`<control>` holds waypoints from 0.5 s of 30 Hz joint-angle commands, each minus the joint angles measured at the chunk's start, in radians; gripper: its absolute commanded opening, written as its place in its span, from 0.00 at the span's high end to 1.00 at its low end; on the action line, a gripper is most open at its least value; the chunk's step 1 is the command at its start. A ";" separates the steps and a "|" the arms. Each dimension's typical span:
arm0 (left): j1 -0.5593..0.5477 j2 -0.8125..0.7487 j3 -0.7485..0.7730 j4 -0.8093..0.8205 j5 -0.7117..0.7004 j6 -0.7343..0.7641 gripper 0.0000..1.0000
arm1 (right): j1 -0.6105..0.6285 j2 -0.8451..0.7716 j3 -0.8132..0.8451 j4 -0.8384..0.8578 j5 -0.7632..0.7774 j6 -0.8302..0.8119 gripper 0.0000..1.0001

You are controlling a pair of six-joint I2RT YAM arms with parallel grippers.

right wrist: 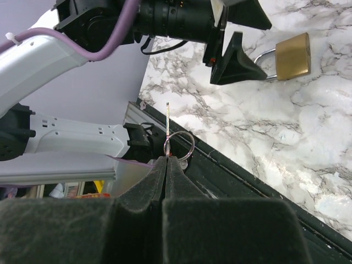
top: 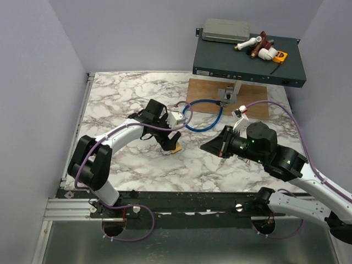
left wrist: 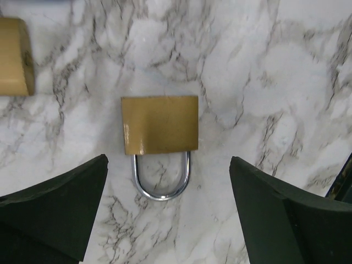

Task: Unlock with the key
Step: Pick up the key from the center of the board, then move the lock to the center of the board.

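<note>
key (right wrist: pixel 167 124) is pinched in the right claw (right wrist: pixel 166 160). both fingers are pressed flat together on its head and the thin blade sticks straight out past the tips. a thin wire ring (right wrist: pixel 180 146) hangs off the key just beside the fingertips. key is off the table, in the air over the near edge rail. in the top view it's too small to make out, only the right claw (top: pixel 212 146) shows, closed and pointing left.

brass padlock (left wrist: pixel 159 125) lies flat on the marble table (left wrist: pixel 286 71), silver shackle (left wrist: pixel 161 184) closed and pointing toward the left claw's camera. left claw (left wrist: pixel 168 162) hovers above it, jaws wide apart, one finger on each side of the shackle, neither touching the lock. nothing gripped. the right wrist view shows the same padlock (right wrist: pixel 293 56), well apart from the key.

a second brass padlock (left wrist: pixel 14 56) is cut off at the upper left edge of the left wrist view, lying apart from the first.

further back on the table: a blue cable (top: pixel 203 115) in a loop, a wooden board (top: pixel 258 107) behind it, then a dark box (top: pixel 242 60) with odd bits on top.
</note>
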 commanded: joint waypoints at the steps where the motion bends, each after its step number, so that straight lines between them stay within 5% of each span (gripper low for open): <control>1: -0.027 -0.092 -0.020 0.172 0.043 -0.190 0.12 | -0.004 -0.003 0.030 -0.025 0.031 -0.002 0.99; 10: -0.049 -0.051 -0.071 0.260 -0.163 -0.397 0.19 | -0.005 -0.010 0.061 -0.057 0.067 -0.011 0.99; 15: -0.049 -0.098 -0.177 0.333 -0.265 -0.509 0.36 | -0.004 -0.051 0.058 -0.084 0.096 0.004 0.99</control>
